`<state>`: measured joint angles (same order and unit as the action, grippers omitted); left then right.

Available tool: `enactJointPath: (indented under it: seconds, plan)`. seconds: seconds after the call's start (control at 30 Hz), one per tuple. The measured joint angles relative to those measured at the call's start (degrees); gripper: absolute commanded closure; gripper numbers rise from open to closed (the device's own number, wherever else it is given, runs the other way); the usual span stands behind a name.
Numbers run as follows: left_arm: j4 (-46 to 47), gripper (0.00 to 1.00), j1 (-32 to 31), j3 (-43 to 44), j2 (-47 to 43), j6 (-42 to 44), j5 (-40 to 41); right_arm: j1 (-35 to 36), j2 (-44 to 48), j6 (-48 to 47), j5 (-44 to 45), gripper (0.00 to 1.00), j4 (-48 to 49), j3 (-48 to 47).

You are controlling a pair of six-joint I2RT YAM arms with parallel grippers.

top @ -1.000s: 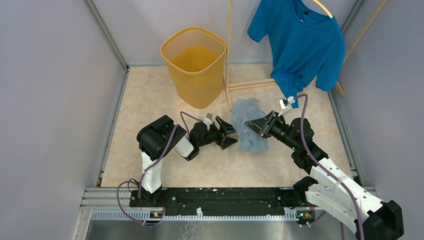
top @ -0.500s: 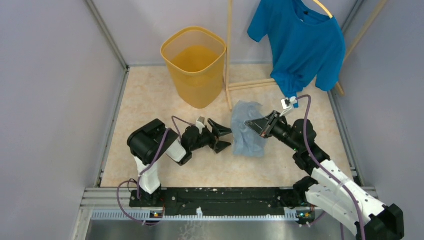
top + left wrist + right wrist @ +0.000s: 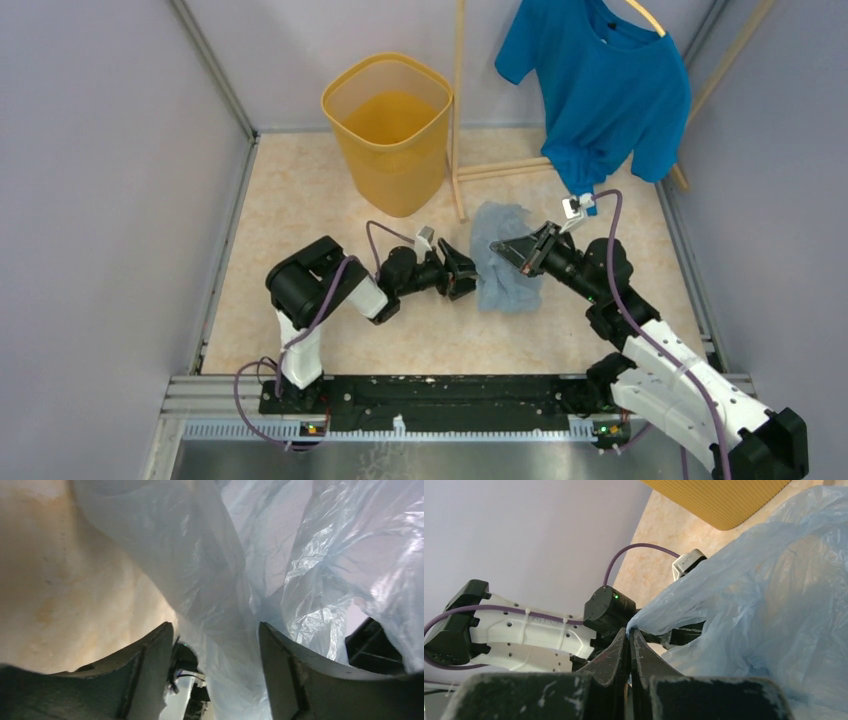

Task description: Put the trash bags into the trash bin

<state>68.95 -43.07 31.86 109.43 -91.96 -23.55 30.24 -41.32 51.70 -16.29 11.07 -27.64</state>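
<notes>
Status: early stage. The trash bags (image 3: 503,258) hang crumpled from the right gripper above the table (image 3: 290,200), centre of the overhead frame and just right of middle. The trash bin (image 3: 390,130) stands upright at upper centre-left, well apart from the film. I see only its own yellow floor inside, so nothing is binned yet.

- **right gripper** (image 3: 629,632): jaws pinched together on a fold of the film, which bunches at the tips in the wrist view. This is just left of the bag's middle in the overhead frame.
- **left gripper** (image 3: 216,645): jaws apart with a moderate gap and a band of film running through it, not clamped. The view is too close and washed out to tell whether the pads touch the film.

Done: one hold on the bag.

Left to do:
- close the left side for a second hold
- carry it up-frame to the bin
- get it into the rim

The film looks limp, so I expect it needs both holds. The blue T-shirt (image 3: 600,80) hanging at upper right is not part of the job.
</notes>
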Motion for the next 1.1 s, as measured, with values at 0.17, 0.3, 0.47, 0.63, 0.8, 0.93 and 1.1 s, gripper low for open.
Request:
enactJointPath:
  seconds: [0.17, 0.3, 0.47, 0.63, 0.8, 0.93, 1.1]
  plan:
    - [-1.36, 0.68, 1.33, 0.09, 1.42, 2.62, 0.44, 0.0, 0.26, -0.33, 0.26, 1.0, -0.96, -0.04]
    - [-15.47, 0.86, 4.31, -1.31, -7.85, 12.07, 4.63, 0.0, 2.45, -2.93, 3.13, 1.0, -6.62, -1.07]
    - [-38.75, 0.98, 5.16, 0.28, -31.43, 27.93, 18.53, -0.02, 3.91, -8.74, 9.73, 1.0, -15.37, -5.18]
    - [-57.64, 1.0, 3.74, 4.31, -47.65, 40.13, 32.74, 0.55, -1.33, -12.02, 12.24, 1.0, -18.34, -8.72]
    - [-71.76, 0.67, 2.78, 5.44, -56.54, 46.75, 41.16, 6.34, -9.27, -14.01, 14.8, 1.0, -18.97, -13.9]
    - [-73.42, 0.33, 2.82, 5.16, -61.51, 50.95, 37.09, 7.85, -9.7, -14.21, 14.71, 1.0, -17.4, -15.26]
    - [-66.05, 0.3, 2.78, 2.47, -60.76, 51.56, 18.86, 7.85, -9.77, -12.39, 12.7, 1.0, -14.08, -15.52]
